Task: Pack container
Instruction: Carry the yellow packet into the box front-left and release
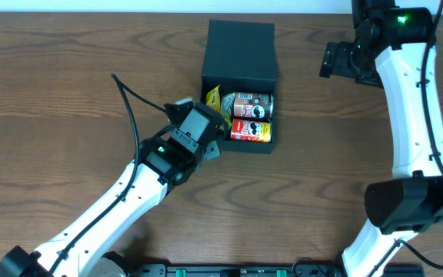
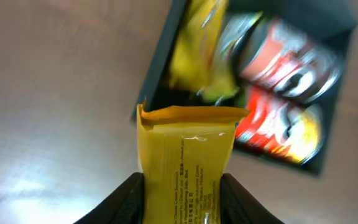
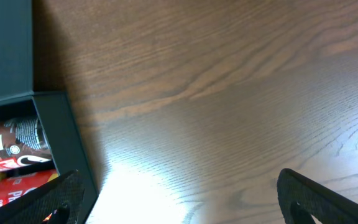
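Note:
The dark teal container [image 1: 239, 46] lies open mid-table with its flap lid folded back. Inside it are two snack cans, a brown-red one [image 1: 251, 105] and a red-yellow one [image 1: 251, 131], and a yellow packet [image 1: 213, 98]. My left gripper [image 1: 215, 138] is at the container's left front corner. It is shut on a second yellow packet [image 2: 185, 162], whose top edge reaches the container's wall [image 2: 160, 68]. The cans [image 2: 288, 62] lie just beyond it. My right gripper [image 1: 335, 60] is open and empty above bare table to the right of the container [image 3: 67, 143].
The brown wooden table [image 1: 68, 92] surrounds the container. The right arm's white links [image 1: 418, 115] run down the right side. The left arm [image 1: 114, 208] crosses from the bottom left, with a black cable [image 1: 129, 100] looping above it.

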{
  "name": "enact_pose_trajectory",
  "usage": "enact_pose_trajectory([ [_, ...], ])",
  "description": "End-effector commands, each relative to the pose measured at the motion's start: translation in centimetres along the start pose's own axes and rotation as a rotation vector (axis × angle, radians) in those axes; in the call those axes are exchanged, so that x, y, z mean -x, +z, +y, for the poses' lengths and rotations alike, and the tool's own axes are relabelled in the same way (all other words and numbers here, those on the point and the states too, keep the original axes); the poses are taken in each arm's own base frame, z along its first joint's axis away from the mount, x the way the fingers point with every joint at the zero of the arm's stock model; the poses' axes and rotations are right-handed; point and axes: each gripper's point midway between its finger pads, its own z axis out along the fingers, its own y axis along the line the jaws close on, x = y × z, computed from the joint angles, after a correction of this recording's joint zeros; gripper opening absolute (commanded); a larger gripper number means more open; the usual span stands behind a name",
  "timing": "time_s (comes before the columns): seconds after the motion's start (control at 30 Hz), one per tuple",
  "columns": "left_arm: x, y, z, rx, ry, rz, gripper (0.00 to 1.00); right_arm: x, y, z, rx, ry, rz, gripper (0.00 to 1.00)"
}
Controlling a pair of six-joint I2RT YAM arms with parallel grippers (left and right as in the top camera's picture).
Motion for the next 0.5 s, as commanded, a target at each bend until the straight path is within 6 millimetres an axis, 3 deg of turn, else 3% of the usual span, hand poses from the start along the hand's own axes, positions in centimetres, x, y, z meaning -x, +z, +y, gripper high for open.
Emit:
enact_pose_trajectory([
  [0.0, 2.1, 0.0, -1.1, -0.029, -0.018, -0.078, 0.37, 0.6, -1.6, -0.6, 0.000, 0.002, -0.050, 0.99],
  [0.1, 2.5, 1.5, -2.2, -0.054, -0.062, -0.091, 0.37, 0.6, -1.6, -0.6, 0.000, 0.002, -0.050, 0.99],
  [0.3, 1.2, 4.6, -2.1, -0.026, -0.159, -0.037, 0.36, 0.7, -1.6, -1.0, -0.021, 0.003, -0.057, 0.99],
  [0.47, 0.8, 5.6, -2.0, -0.013, -0.168, -0.026, 0.36, 0.7, -1.6, -1.0, -0.021, 0.003, -0.057, 0.99],
])
